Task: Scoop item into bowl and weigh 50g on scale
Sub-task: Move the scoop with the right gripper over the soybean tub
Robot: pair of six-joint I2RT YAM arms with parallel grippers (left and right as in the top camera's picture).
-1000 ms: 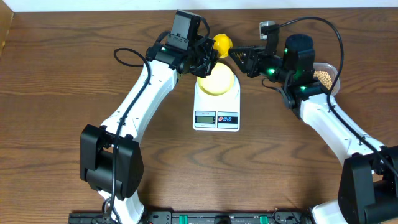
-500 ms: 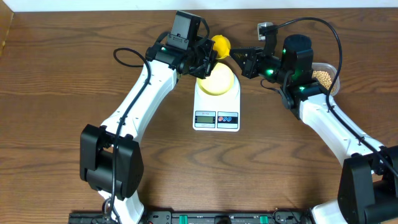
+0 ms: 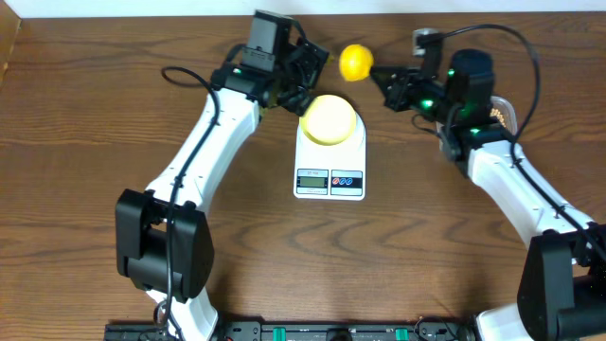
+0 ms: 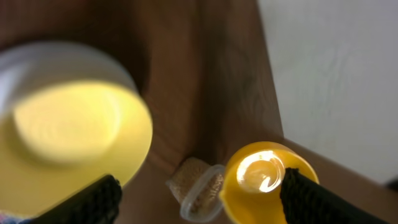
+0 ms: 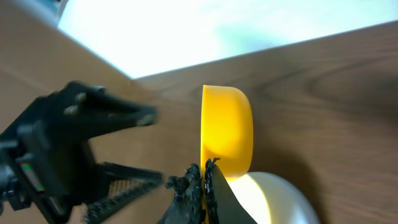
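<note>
Holding the apparently empty yellow scoop (image 3: 355, 62) clenched in our right gripper (image 3: 378, 77), just beyond our left gripper's (image 3: 308, 83) spread fingers, we could clip the bowl (image 3: 329, 118) beside them, skewing the scale (image 3: 329, 163).

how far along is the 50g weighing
Done: the bowl sits on the scale. In hand: the right gripper holds the yellow scoop behind the scale, and its cup looks empty in the left wrist view. Still to do: the bowl looks empty too, so scooping beans from the tub, pouring and reaching 50g all remain.
</note>
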